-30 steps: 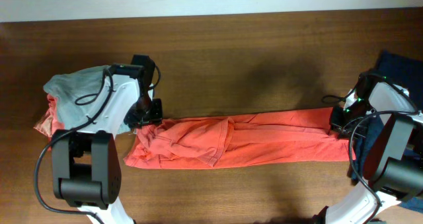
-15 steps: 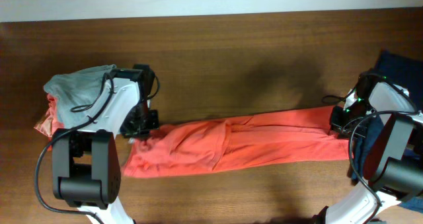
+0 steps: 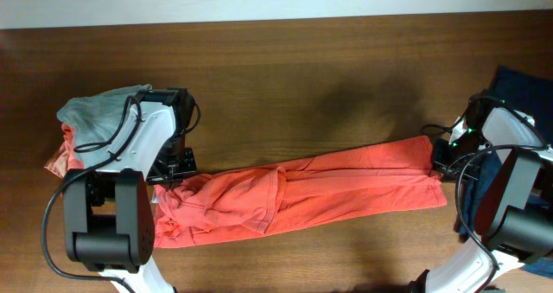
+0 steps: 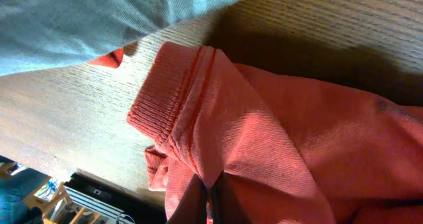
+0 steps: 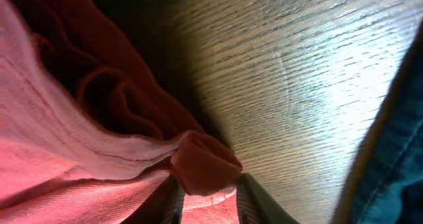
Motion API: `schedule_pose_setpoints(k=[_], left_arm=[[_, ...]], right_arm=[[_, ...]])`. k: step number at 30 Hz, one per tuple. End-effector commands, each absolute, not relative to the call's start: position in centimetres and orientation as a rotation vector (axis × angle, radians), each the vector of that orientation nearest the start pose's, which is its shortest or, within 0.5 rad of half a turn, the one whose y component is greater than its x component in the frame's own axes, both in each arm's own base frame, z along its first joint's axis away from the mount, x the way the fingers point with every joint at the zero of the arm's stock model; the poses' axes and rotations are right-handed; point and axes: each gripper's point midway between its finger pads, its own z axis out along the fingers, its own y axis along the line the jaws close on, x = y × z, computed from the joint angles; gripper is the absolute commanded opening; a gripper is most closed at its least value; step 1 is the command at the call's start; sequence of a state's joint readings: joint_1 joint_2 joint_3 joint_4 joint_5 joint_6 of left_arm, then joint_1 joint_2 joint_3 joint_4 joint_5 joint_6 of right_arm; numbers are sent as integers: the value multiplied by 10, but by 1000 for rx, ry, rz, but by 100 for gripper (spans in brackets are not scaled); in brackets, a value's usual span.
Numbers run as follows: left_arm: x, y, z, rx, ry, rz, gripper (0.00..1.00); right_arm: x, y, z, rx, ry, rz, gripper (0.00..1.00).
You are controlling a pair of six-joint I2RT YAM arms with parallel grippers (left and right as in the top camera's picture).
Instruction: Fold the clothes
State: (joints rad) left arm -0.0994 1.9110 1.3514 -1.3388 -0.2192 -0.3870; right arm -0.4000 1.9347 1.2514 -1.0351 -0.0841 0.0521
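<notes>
Red shirt (image 3: 302, 189) lies stretched in 1 long band across the table (image 3: 328, 77). Left gripper (image 4: 210, 194) is pinched tight on its ribbed edge, and right gripper (image 5: 211, 191) is part open around a fold at the other end. Grey shirt (image 3: 99, 111) is heaped right by the left arm, navy shirt (image 3: 523, 85) by the right one at the table's edge. Lots of bare wood behind the band.

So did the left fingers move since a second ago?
Yes. Against the grey shirt, which stayed put, the left fingers slid toward the near edge of the table, dragging the end of the red shirt along.

overhead sharp, even; wrist cams: glare on table (image 5: 297, 59), dark shadow by coral shirt (image 4: 277, 138)
</notes>
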Motion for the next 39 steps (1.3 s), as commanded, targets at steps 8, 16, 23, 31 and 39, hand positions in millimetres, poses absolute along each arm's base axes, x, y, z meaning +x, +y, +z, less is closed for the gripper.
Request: schedule_pose_setpoints(k=[8,16,23,31,39], left_arm=[[272,18,56,-450,3310,555,0],[272,17,56,-452,3314,542,0],[273,16,55,-453,3312,535,1],[275,7,52,-471,3323,441,1],[289,-19,45,-486,3312,176,0]], right_arm=[[308,-74,43,535,3144,538,31],[299,-74,40,526,3185,502,42],[301,-54,26,362,3236,412,42],[301,-49,-7,350,3293,354,41],[306,-89,-34,483,3287,75,41]])
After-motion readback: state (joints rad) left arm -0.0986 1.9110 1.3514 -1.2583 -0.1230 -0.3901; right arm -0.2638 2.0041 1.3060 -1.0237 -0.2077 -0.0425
